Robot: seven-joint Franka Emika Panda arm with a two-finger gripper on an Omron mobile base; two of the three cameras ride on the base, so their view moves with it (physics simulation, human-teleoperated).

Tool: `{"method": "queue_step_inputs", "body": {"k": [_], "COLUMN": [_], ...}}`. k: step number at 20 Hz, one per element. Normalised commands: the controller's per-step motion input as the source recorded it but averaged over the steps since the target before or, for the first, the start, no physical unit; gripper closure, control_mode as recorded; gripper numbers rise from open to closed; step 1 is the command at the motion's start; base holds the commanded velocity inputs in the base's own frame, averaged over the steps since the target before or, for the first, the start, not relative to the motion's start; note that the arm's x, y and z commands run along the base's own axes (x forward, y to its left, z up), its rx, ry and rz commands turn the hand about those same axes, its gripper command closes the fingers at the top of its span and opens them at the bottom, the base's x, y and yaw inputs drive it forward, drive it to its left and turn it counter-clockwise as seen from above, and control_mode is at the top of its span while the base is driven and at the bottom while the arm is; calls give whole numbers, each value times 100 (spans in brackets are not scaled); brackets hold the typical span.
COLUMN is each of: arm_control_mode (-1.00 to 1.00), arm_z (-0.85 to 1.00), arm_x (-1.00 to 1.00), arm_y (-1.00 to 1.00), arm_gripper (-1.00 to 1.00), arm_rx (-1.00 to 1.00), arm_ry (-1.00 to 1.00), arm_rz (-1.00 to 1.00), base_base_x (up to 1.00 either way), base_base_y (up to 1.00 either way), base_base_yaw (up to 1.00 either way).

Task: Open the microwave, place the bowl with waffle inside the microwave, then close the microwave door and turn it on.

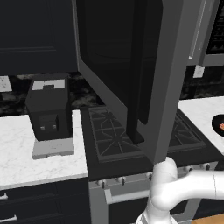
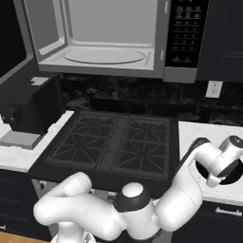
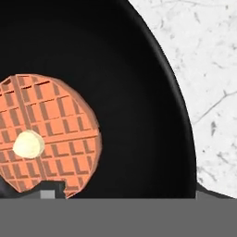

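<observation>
One slip worried me: my gripper (image 2: 212, 179) hung spread, unclenched, over the bowl (image 3: 139, 92) on the surface (image 3: 208, 69) right of the stove; a shallow rim pinch could've tipped the waffle (image 3: 48, 134).

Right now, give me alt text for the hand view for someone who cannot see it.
A close look down into a dark round bowl holding an orange-brown waffle with a pale dab of butter on it. White marble counter shows past the bowl's rim on the right.

Kitchen: stove (image 2: 114, 140), microwave (image 2: 114, 38), marble counter (image 1: 26, 148)
</observation>
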Motion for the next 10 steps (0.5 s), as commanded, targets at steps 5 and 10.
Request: {"method": "queue_step_inputs", "body": {"k": [5,10], "arm_control_mode": [-100,-100], "arm_z": [-29,-19], "arm_x": [10,1], "arm_y": [20,22], "arm_gripper": [100,100], "arm_rx": [0,-1], "arm_ry": [-2,0], "arm_rz": [0,0], "base_base_x": [0,0], "base_base_y": [0,0], "base_base_yaw": [0,0]}}
